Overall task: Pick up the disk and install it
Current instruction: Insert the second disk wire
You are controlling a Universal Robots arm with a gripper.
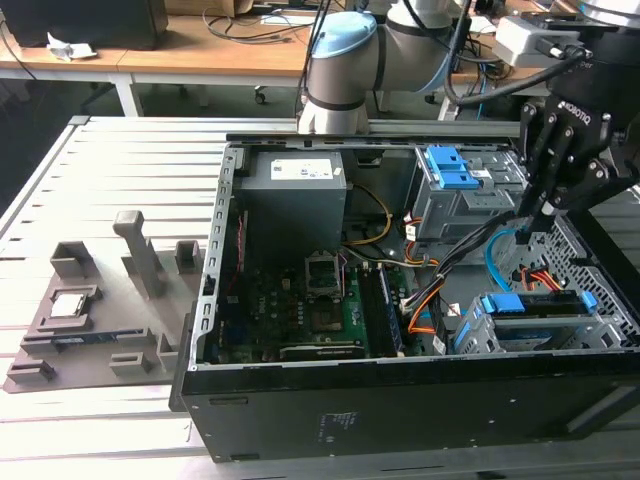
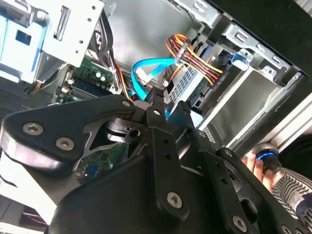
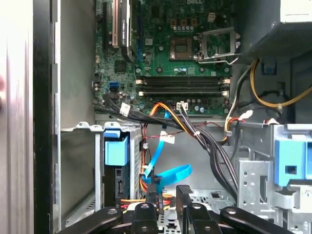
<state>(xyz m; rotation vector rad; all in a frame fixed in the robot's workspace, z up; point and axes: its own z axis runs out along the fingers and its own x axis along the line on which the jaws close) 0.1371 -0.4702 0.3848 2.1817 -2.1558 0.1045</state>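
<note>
**Disk seated in its bay, gripper empty above it**

The disk (image 1: 535, 312), framed in blue, lies in the lower drive bay (image 1: 600, 325) near the case's front; the install step looks about done, though whether it is fully latched is hard to tell; the gripper (image 1: 541, 213) hovers just above, fingertips partly open with nothing between them; any next move calls for a clean path past the blue cable (image 3: 165, 168).
</note>
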